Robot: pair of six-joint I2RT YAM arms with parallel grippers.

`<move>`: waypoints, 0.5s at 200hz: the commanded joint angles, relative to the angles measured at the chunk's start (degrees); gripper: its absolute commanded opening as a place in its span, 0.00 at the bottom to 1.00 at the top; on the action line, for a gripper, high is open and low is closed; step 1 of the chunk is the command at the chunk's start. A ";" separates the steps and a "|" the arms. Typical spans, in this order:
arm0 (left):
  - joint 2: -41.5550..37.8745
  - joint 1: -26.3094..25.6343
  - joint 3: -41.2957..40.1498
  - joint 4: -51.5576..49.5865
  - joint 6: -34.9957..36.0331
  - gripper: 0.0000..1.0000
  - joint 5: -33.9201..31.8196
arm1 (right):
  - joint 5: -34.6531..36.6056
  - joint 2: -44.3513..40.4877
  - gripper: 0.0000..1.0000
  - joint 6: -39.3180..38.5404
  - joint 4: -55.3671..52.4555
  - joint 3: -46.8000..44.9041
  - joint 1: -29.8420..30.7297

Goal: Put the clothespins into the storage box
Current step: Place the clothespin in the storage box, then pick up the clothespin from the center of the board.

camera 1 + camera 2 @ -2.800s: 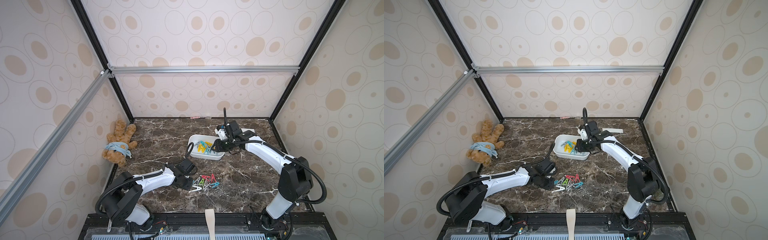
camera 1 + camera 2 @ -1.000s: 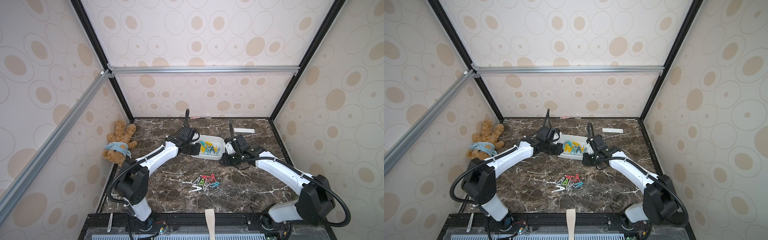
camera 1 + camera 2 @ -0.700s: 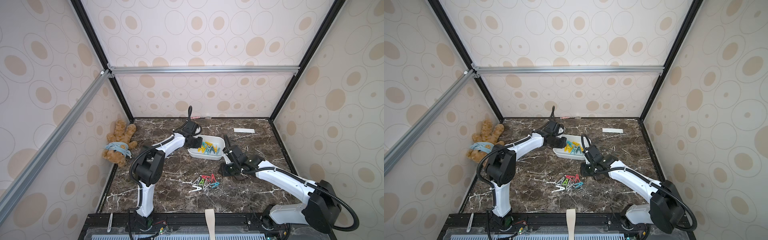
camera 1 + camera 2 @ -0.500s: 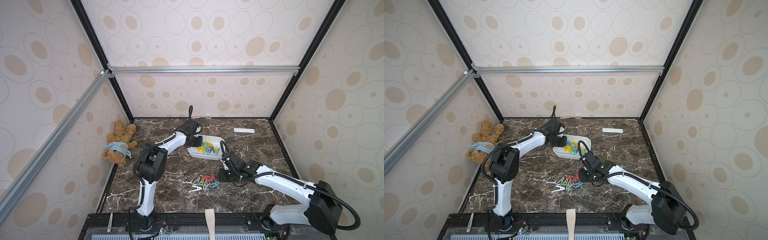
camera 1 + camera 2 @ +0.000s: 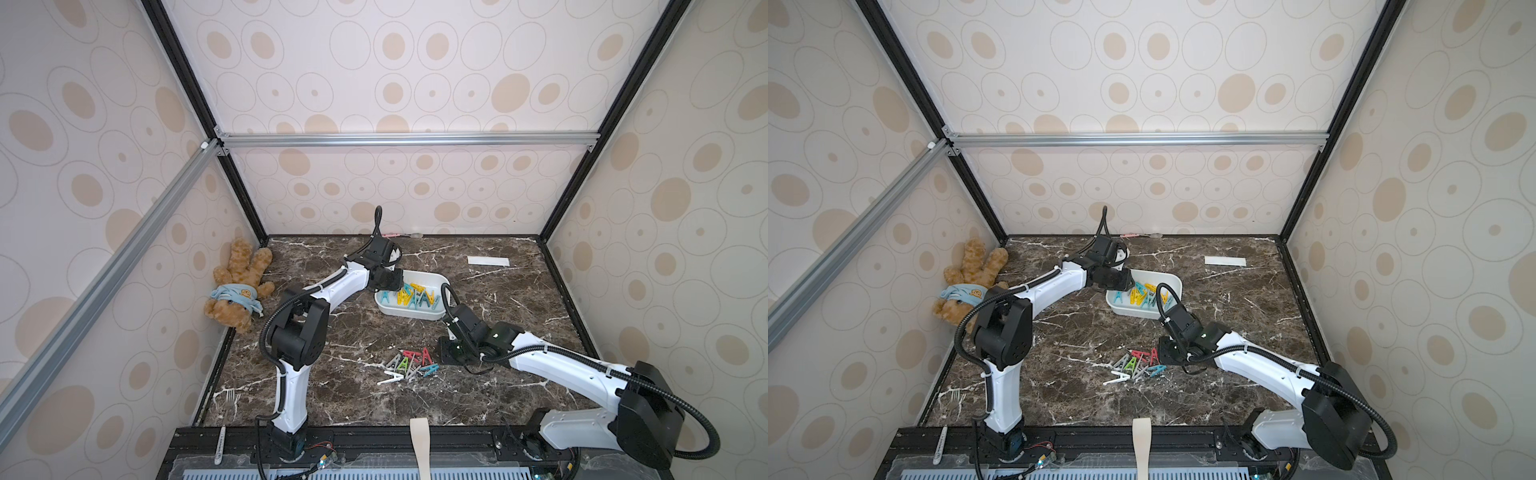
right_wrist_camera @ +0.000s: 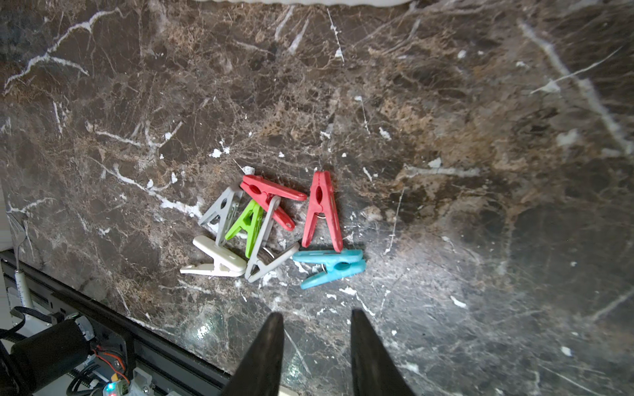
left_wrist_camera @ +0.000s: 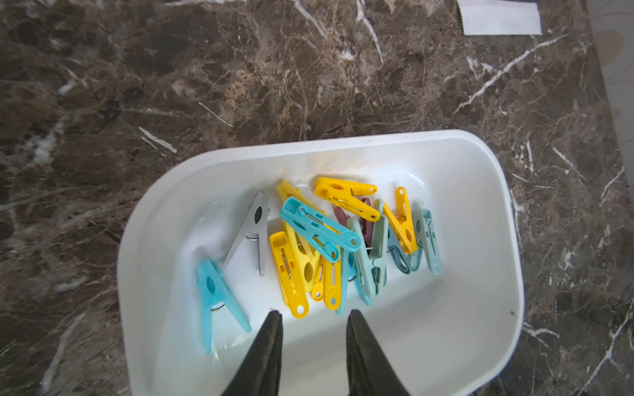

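In wrist views alone, left claw (image 7: 314, 313) parted over storage box (image 7: 463, 325), right claw (image 6: 316, 313) parted near clothespins (image 6: 322, 212)

Storage box (image 5: 1130, 311) holding clothespins (image 5: 1144, 297), loose pile (image 5: 1136, 365) nearby

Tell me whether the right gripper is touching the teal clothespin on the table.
Apart. In the right wrist view, bare marble separates the right gripper from the teal clothespin.
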 commanded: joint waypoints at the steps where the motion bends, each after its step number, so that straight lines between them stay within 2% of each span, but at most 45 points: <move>1: -6.17 0.39 -2.13 1.88 1.37 0.33 -1.53 | 0.18 0.92 0.37 3.23 -0.76 -0.59 1.36; 42: -15.29 0.48 -11.43 6.10 0.54 0.36 -2.56 | -0.76 3.76 0.44 9.42 1.24 -2.30 4.74; 100: -23.53 2.69 -21.87 10.22 -0.24 0.39 -0.23 | -0.29 6.73 0.47 14.78 1.40 -3.28 6.30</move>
